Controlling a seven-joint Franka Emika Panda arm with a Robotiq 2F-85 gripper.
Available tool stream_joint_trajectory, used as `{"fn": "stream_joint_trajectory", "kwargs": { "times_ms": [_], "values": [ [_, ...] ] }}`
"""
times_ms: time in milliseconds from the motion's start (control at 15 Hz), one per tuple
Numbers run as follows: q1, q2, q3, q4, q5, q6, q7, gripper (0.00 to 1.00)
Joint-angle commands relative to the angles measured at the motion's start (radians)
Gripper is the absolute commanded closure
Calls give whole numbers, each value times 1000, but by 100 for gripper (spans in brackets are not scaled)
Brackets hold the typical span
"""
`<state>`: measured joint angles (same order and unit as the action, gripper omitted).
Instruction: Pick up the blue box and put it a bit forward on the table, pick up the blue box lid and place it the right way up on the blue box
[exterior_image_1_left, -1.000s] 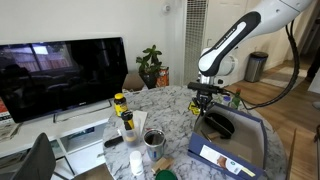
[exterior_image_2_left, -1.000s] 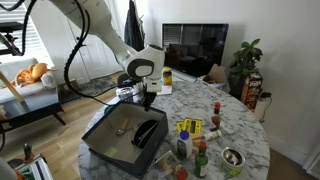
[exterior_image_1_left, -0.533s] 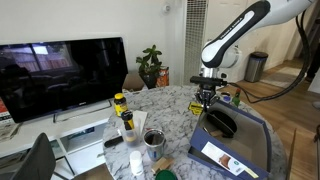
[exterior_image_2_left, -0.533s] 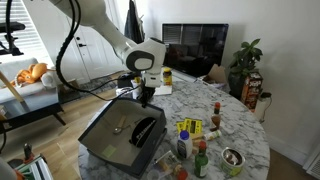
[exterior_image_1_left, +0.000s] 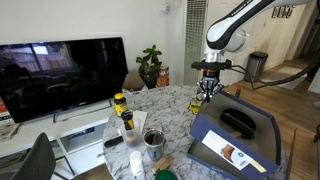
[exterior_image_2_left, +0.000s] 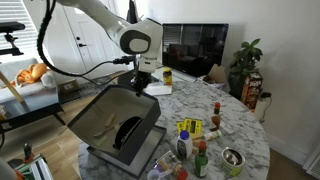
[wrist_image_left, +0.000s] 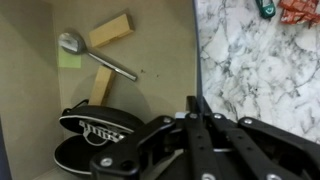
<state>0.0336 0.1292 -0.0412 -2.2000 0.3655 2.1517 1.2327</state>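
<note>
The blue box (exterior_image_2_left: 148, 137) is dark blue with a grey inside and sits at the edge of the marble table (exterior_image_2_left: 205, 100). My gripper (exterior_image_2_left: 142, 88) is shut on its far wall and holds that side raised, so the box tilts. In the wrist view the jaws (wrist_image_left: 195, 105) pinch the thin blue wall (wrist_image_left: 194, 50). The box holds a black shoe-like thing (wrist_image_left: 100, 135), a spoon (wrist_image_left: 95, 58) and wooden blocks. It also shows in an exterior view (exterior_image_1_left: 262, 150) under the gripper (exterior_image_1_left: 207, 88). A dark blue edge (exterior_image_2_left: 115, 162) lies under the box; I cannot tell if it is the lid.
Bottles, flat yellow things (exterior_image_2_left: 190, 127) and a metal cup (exterior_image_2_left: 233, 158) crowd the table beside the box. More bottles and a cup (exterior_image_1_left: 153, 140) stand on the table. A television (exterior_image_1_left: 60, 75) and a plant (exterior_image_1_left: 150, 65) stand behind it.
The gripper has risen with the box's far wall in its jaws. That side of the box has lifted off the table and the box now tilts steeply.
</note>
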Motion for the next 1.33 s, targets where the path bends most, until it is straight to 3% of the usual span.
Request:
{"fn": "stream_joint_trajectory", "kwargs": {
  "times_ms": [0,333,1000,1067,1267],
  "values": [
    [-7,-67,5,5,-10,-55,80,99],
    [-7,-24,13,148,-18,-63,138,99],
    [-8,217,-16,527,-102,-12,266,99],
    [-11,161,-5,447,-74,-14,227,99],
    [-11,184,-6,469,-78,-13,228,97]
  ]
}}
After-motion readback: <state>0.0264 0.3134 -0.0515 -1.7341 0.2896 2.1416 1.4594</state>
